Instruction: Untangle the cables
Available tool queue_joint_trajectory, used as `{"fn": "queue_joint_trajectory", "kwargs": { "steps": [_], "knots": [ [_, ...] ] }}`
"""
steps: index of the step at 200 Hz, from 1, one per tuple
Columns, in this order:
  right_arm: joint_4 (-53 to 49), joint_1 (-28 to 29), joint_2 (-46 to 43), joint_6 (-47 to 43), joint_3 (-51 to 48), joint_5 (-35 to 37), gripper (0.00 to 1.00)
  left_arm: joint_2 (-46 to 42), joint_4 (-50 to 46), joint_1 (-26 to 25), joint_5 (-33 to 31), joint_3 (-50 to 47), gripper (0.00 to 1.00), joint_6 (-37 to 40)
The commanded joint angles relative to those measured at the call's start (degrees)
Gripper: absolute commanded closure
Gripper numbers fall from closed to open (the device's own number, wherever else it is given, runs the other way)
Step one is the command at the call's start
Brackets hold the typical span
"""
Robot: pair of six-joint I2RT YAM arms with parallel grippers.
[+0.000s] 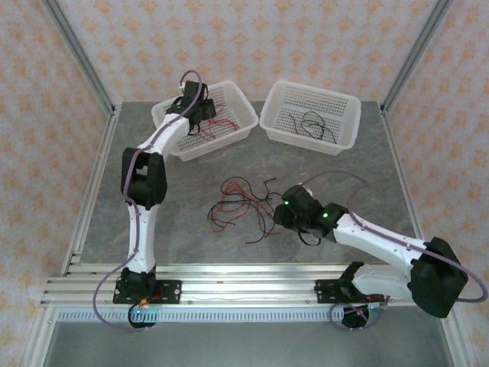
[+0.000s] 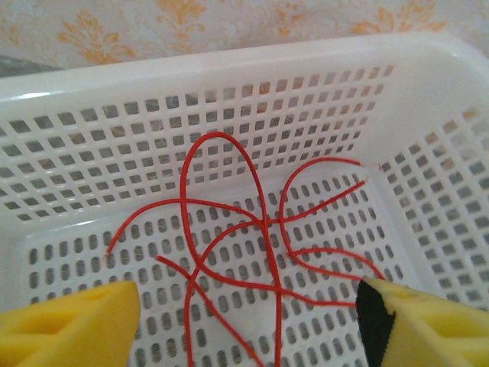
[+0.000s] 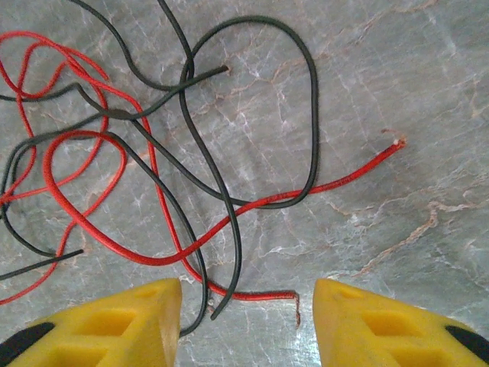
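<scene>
Gaping wide and empty, our left pincer (image 2: 248, 310) hung over loose red cables (image 2: 263, 222) lying in the left basket (image 2: 76, 153). Our right pincer (image 3: 248, 306), also parted and holding nothing, hovered just above the tangle of red and black cables (image 3: 114, 113) on the counter (image 3: 397, 69). We saw black cables (image 1: 313, 122) in the right basket (image 1: 345, 139) beyond.
</scene>
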Motion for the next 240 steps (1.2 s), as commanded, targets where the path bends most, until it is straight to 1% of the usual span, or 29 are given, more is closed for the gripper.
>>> {"fn": "queue_joint_trajectory", "kwargs": {
  "steps": [1,9,32,48,76,114,139,155,190,224,240],
  "knots": [
    [-2.05,1.62,1.47,0.94,2.85,2.78,0.52,-8.57,-0.78,-0.06,-0.23,-1.51,0.12,0.32],
    [-2.32,2.34,3.00,0.95,3.48,3.18,0.52,-10.26,-0.65,-0.20,-0.35,-2.29,0.09,0.61],
    [-4.09,3.91,5.41,-0.19,5.88,4.36,0.54,-15.68,-0.28,-0.75,-0.08,-5.22,0.06,1.12],
    [-6.02,4.02,6.31,-1.70,7.82,5.55,0.55,-19.64,0.16,-1.27,0.06,-8.17,0.06,1.25],
    [-8.09,3.72,6.90,-3.95,11.76,8.22,0.56,-30.07,2.21,-2.76,-0.39,-16.32,0.06,0.84],
    [-9.16,-1.62,12.02,-10.99,19.31,5.83,0.59,-43.03,3.35,-5.14,-1.23,-29.34,0.08,-2.08],
    [-11.30,-4.72,18.38,-15.64,25.75,4.58,0.60,-51.10,3.35,-6.60,-1.58,-37.50,0.09,-3.90],
    [-12.63,-5.74,22.47,-18.02,29.13,3.87,0.59,-55.63,3.10,-7.22,-1.84,-41.68,0.09,-4.95],
    [-12.04,-6.41,30.37,-20.27,32.97,3.65,0.57,-62.03,2.06,-8.68,-0.91,-48.30,0.10,-6.28],
    [-9.59,-7.14,36.81,-20.76,34.87,3.93,0.58,-64.72,1.59,-11.68,-0.93,-53.15,0.12,-7.43],
    [-8.95,-7.30,39.39,-20.86,35.56,4.48,0.60,-65.54,1.64,-13.38,-1.39,-55.13,0.12,-8.01]
  ]
}}
